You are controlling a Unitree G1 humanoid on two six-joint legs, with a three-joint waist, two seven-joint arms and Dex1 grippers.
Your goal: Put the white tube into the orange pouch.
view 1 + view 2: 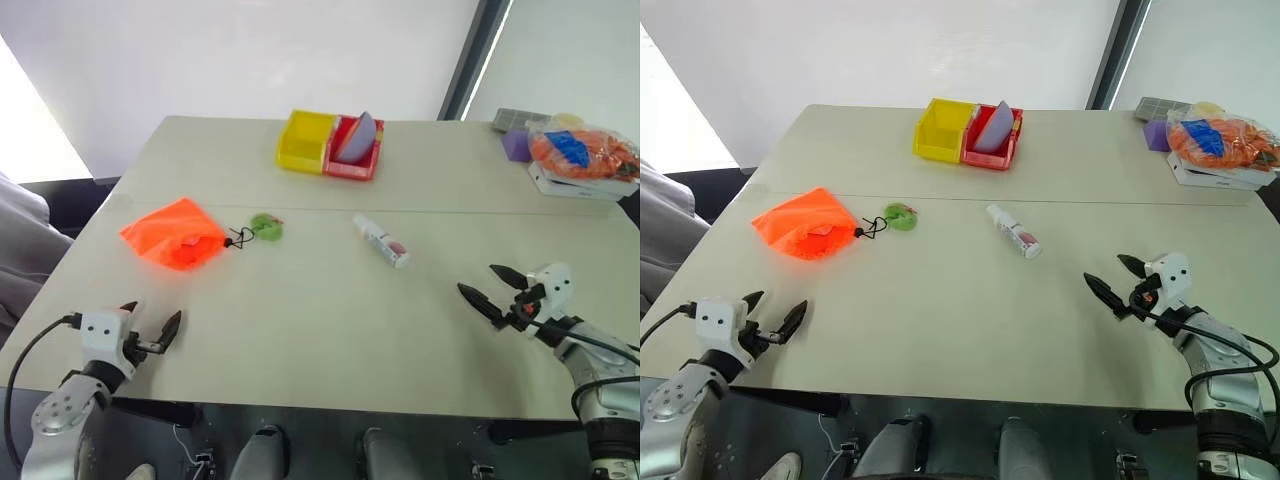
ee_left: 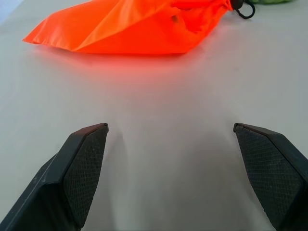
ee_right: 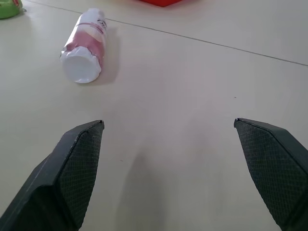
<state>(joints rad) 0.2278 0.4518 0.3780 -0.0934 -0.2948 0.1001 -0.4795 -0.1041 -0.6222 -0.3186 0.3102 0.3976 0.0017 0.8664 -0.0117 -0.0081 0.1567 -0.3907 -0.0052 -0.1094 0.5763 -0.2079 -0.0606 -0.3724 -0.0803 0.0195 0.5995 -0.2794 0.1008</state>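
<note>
We saw the slim white cylindrical tube (image 1: pixel 381 240) lying on its side mid-table, well apart from the neon-orange fabric pouch (image 1: pixel 172 234) at the table's left. Our left gripper (image 1: pixel 150 325) hovered near the front edge, fingers spread, holding nothing. Our right gripper (image 1: pixel 492 283) likewise stood wide apart, near the tube.

You have bare bench (image 1: pixel 300 330) between your left tool (image 1: pixel 150 325) and the neon-orange fabric pouch (image 1: pixel 172 233); nothing blocks your right tool (image 1: pixel 492 287) from the slim white tube (image 1: pixel 381 241).
</note>
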